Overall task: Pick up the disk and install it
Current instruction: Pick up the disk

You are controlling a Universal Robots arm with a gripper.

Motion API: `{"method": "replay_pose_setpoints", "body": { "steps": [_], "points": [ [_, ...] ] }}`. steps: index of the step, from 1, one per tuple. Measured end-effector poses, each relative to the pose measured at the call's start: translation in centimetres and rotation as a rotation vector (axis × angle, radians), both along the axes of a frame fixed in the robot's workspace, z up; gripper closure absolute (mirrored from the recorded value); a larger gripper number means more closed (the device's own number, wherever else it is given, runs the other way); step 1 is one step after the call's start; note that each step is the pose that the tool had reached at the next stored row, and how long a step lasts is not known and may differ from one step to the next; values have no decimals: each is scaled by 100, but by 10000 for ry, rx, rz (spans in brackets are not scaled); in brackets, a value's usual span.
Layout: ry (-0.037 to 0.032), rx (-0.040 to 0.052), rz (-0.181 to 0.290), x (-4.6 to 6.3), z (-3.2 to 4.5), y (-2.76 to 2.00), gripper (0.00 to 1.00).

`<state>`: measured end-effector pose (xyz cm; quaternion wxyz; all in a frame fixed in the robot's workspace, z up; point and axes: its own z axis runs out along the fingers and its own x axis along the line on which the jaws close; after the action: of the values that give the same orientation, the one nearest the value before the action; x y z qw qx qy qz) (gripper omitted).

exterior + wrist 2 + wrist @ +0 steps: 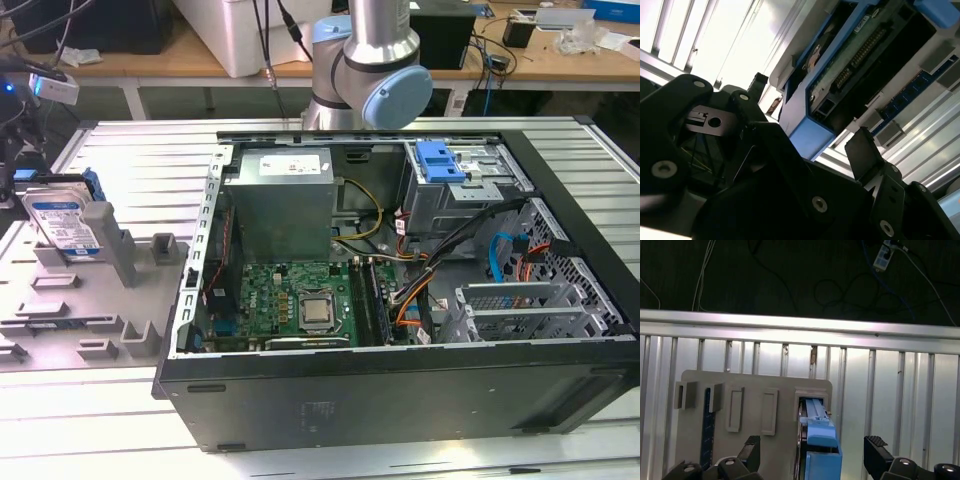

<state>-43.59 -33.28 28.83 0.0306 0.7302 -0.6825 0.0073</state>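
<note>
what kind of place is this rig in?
Likely a robotics lab workbench for PC assembly: an open computer case, the disk standing in a grey fixture plate, cluttered benches behind.

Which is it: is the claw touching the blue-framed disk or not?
Apart. In the first wrist view the gripper straddles the disk, open, with bare surface showing on both sides between them.

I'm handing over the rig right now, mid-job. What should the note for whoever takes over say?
Gripper: open, one finger on each side of the disk, with gaps on both sides.
Disk: standing in a slot of the grey holder plate, at the exterior view's left of the open computer case.
Done: gripper lined up around the disk.
Left: disk not yet gripped, lifted or installed in the case.
</note>
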Motion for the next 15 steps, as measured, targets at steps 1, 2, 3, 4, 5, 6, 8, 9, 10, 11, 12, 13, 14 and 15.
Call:
{"method": "replay_pose_setpoints", "body": {
  "steps": [1,2,3,4,5,6,8,9,10,11,12,13,14,15],
  "points": [
    [0,0,0,0,0,0,10],
    [0,-1,0,0,0,0,10],
    [1,-1,0,0,0,0,10],
    [0,-1,1,0,0,0,10],
    [1,-5,3,0,0,0,10],
    [0,-10,5,0,-1,0,10],
    [-2,-10,9,-7,-3,0,10],
    [-1,-10,18,-17,-3,0,10],
    [-2,-10,22,-17,-3,0,10],
    [-1,-10,23,-20,-3,7,10],
    [1,-11,29,-19,-3,19,10],
    [0,-11,32,-19,-4,22,10],
    [0,-12,37,-18,-5,24,10],
    [2,-16,37,-19,-6,25,10]
  ]
}}
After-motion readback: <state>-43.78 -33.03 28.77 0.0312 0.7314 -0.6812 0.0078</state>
